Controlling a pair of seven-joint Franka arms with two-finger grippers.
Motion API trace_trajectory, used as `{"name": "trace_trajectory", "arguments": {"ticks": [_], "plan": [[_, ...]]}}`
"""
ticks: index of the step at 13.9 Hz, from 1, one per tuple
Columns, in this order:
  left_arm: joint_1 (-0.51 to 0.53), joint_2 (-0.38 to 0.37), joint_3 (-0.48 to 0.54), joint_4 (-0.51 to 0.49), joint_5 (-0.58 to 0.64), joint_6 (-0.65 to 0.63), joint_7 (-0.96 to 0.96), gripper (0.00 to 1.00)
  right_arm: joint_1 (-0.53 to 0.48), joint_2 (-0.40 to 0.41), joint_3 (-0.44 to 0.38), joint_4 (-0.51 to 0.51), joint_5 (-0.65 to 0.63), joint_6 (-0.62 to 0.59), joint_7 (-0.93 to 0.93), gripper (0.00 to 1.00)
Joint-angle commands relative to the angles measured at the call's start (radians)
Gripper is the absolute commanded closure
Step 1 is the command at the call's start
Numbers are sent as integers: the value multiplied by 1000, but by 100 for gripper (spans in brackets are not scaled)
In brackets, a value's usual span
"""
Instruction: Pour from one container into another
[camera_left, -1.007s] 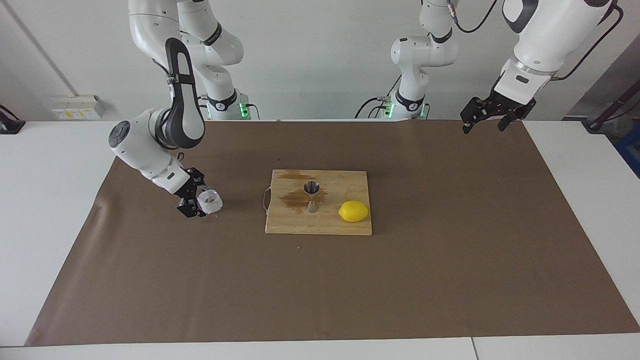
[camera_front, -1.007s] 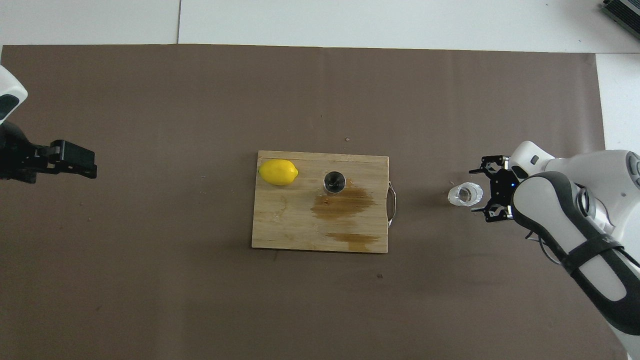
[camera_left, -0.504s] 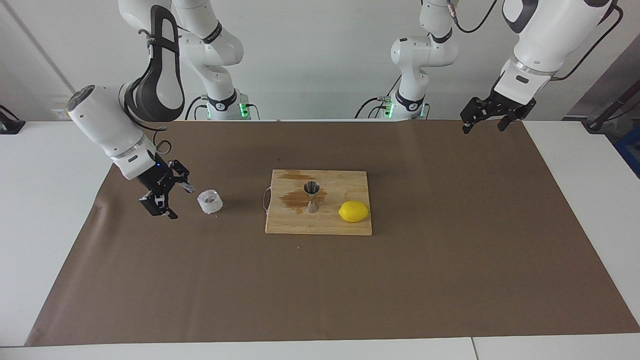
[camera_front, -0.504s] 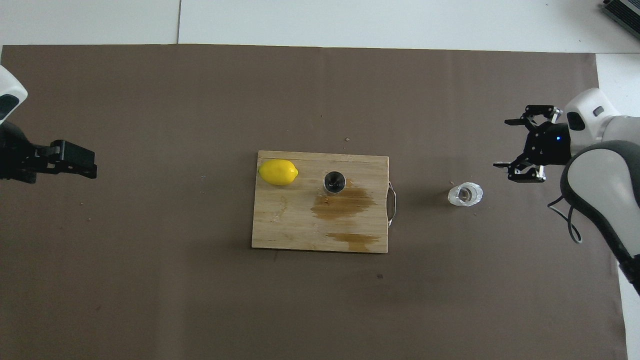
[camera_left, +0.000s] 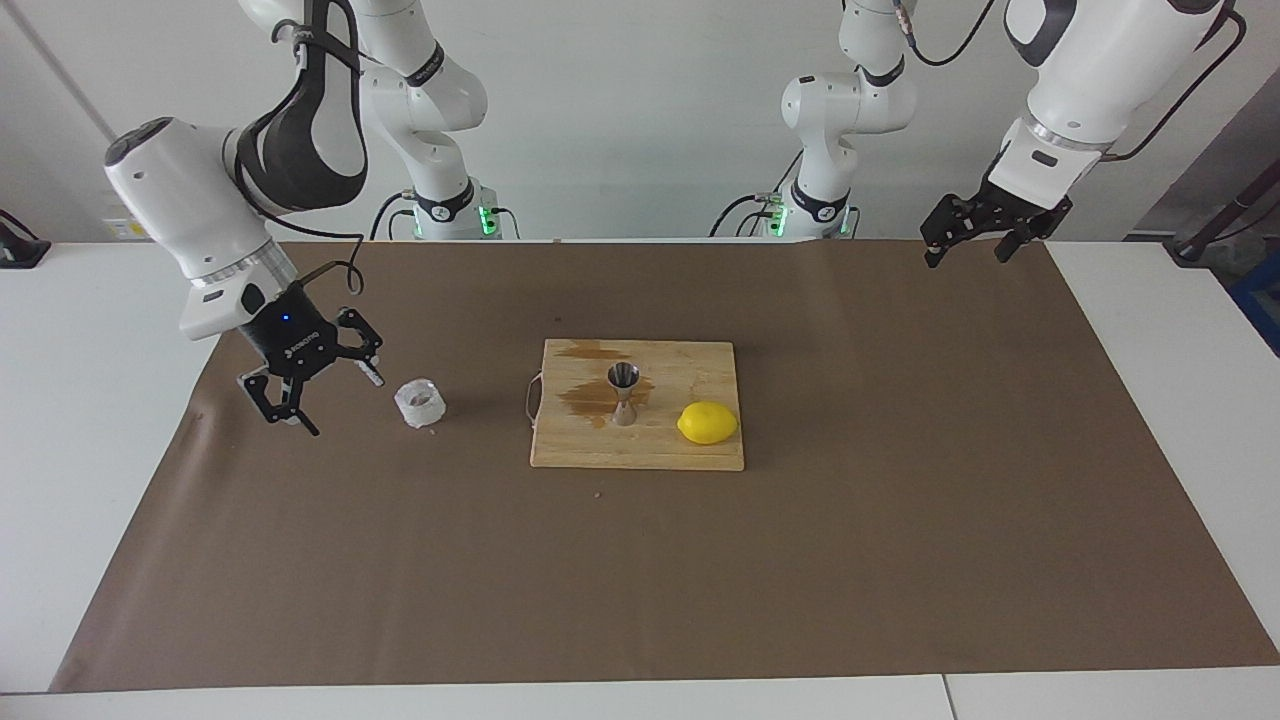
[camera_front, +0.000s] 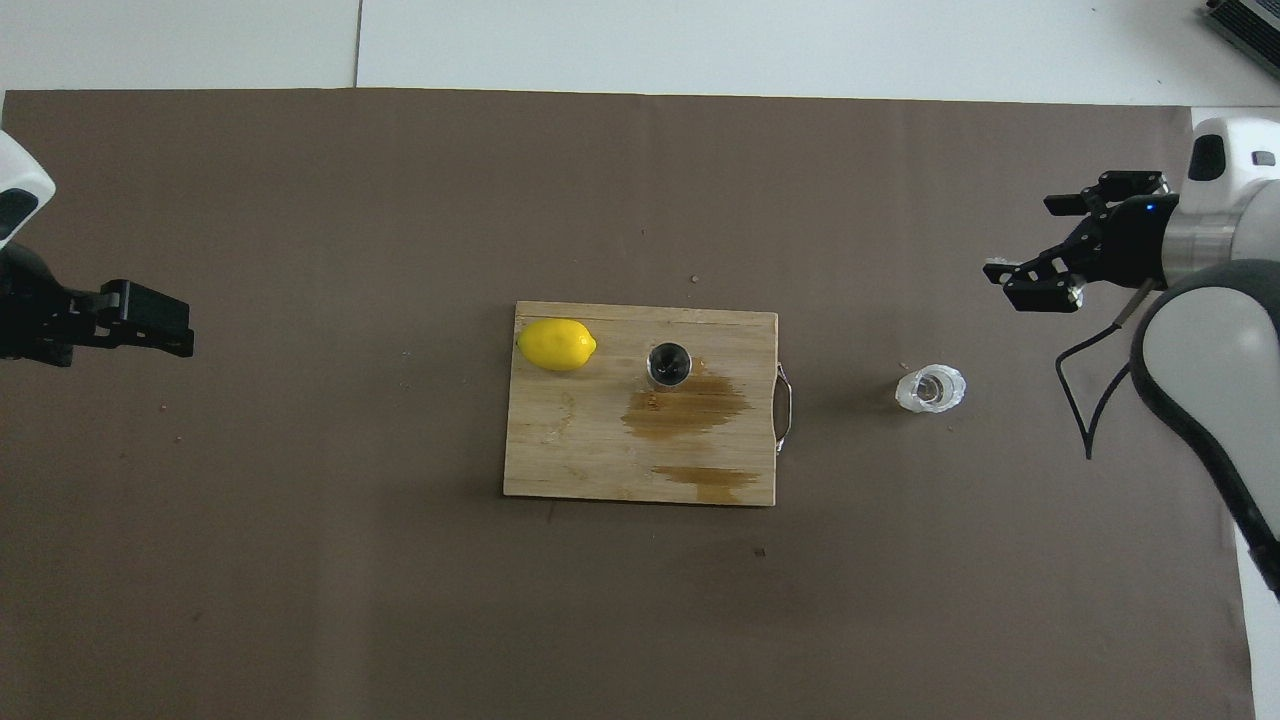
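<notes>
Translucent cup (camera_left: 420, 403) stands upright on brown paper (camera_left: 640, 560); right claw (camera_left: 325, 395) gapes empty beside it; left claw (camera_left: 968, 240) waits, spread wide, empty.

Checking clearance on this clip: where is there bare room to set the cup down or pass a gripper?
Bare brown paper surrounds the cutting board, including between its handle and the translucent cup. On the board, jigger, lemon and stains crowd the middle. The open right gripper hangs beside the cup; the open left gripper waits.

jigger (camera_left: 624, 394), lemon (camera_left: 707, 423) — on board (camera_left: 690, 455) | cup (camera_left: 419, 403) — beside board
</notes>
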Motion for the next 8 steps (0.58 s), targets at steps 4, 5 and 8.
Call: {"name": "trace_trajectory", "arguments": {"ticks": [4, 5, 8], "plan": [[-5, -15, 5, -15, 13, 11, -4, 0, 72, -42, 3, 102, -277, -201, 717, 0], [-5, -15, 5, -15, 13, 11, -2, 0, 81, -55, 3, 117, -283, -244, 817, 0], [-5, -15, 5, -15, 13, 11, -2, 0, 81, -63, 3, 183, -366, -343, 1007, 0]]}}
